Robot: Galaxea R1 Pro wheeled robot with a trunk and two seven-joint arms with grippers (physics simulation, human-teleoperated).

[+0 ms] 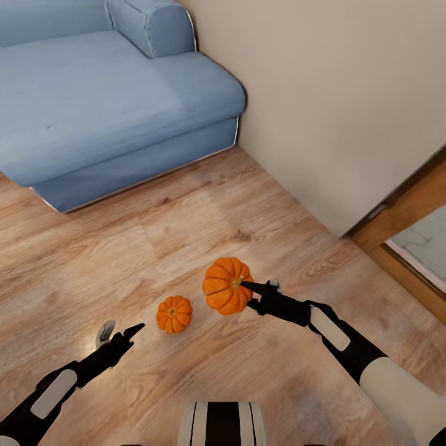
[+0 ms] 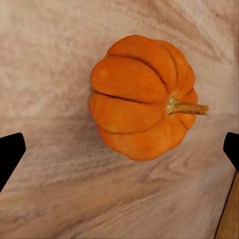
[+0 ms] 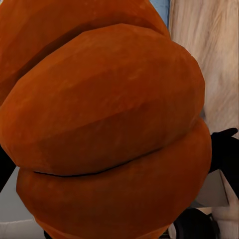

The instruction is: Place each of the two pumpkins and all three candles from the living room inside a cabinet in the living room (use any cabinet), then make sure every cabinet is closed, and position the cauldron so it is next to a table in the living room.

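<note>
While no brand, label or writing can be read on anything, the room itself is plain to see: a wood plank floor (image 1: 186, 248) runs under a blue sofa (image 1: 111, 99) at the far left, a pale wall (image 1: 334, 105) stands at the far right, and a wooden door frame (image 1: 402, 217) shows at the right edge. Two orange pumpkins are near the robot. The larger-looking pumpkin (image 1: 227, 286) is raised off the floor, grasped by the right hand (image 1: 257, 294), whose dark fingers close on it from the right side; in the right wrist view its ribbed skin (image 3: 104, 129) sits tight against the camera. The smaller-looking pumpkin (image 1: 174, 314) rests on the floor, just left of the held one and apart from it. The left hand (image 1: 121, 331) hovers near it on its left, fingers spread wide and released, touching nothing. From the left wrist view that pumpkin (image 2: 142, 97) lies between the two dark fingertips (image 2: 10, 152), stem sideways.
</note>
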